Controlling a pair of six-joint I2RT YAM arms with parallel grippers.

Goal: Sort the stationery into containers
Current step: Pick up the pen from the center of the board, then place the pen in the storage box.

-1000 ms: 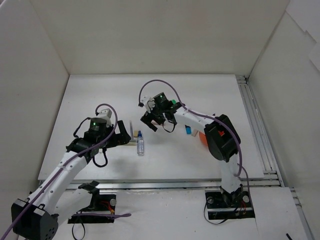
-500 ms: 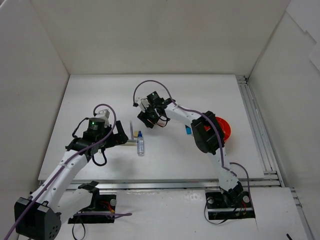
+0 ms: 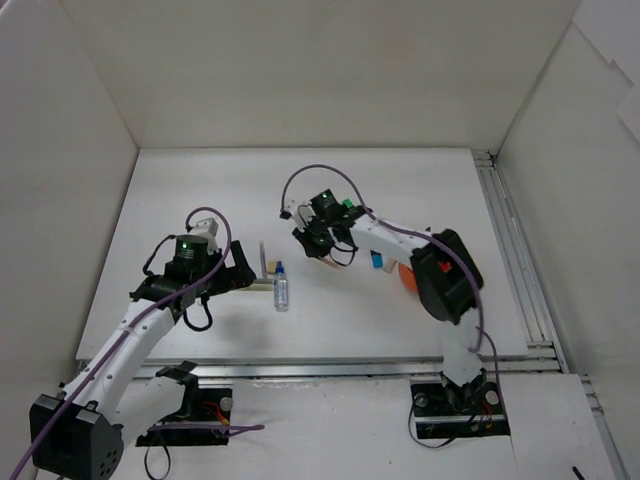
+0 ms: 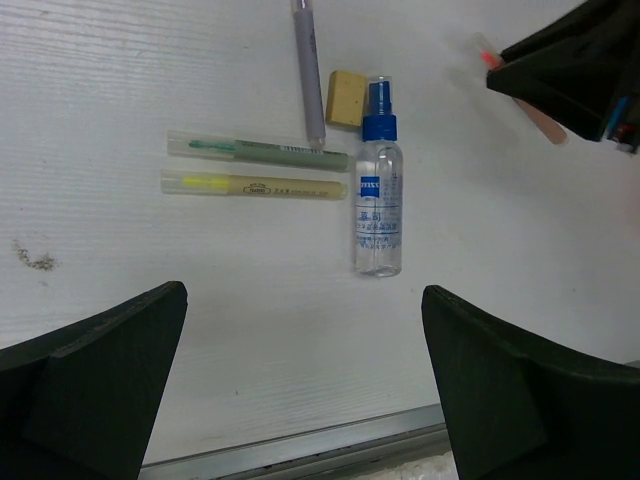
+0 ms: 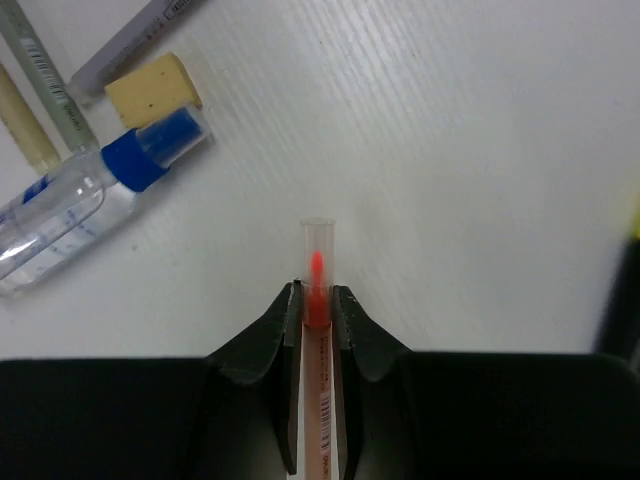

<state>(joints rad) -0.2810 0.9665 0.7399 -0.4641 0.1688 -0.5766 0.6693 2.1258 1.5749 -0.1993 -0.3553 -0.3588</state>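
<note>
My right gripper [image 5: 317, 300] is shut on a thin pale pen [image 5: 319, 340] with a red tip under a clear cap, low over the white table; from above, the right gripper [image 3: 316, 247] is at mid-table. To its left lie a clear spray tube with a blue cap [image 4: 378, 200], a pale eraser [image 4: 346, 98], a grey pen [image 4: 308, 70], a green highlighter [image 4: 260, 152] and a yellow highlighter [image 4: 255, 185]. My left gripper [image 4: 305, 400] hangs open above them, holding nothing. The orange-red pot [image 3: 403, 277] shows only as a sliver behind my right arm.
A small blue item [image 3: 377, 261] lies beside the right arm and a green one [image 3: 347, 205] sits just behind the right wrist. White walls enclose the table on three sides. A metal rail [image 3: 510, 260] runs along the right edge.
My right gripper has gone from open to shut on the red-tipped pen, and its arm swung out and back. The left arm has barely moved.
</note>
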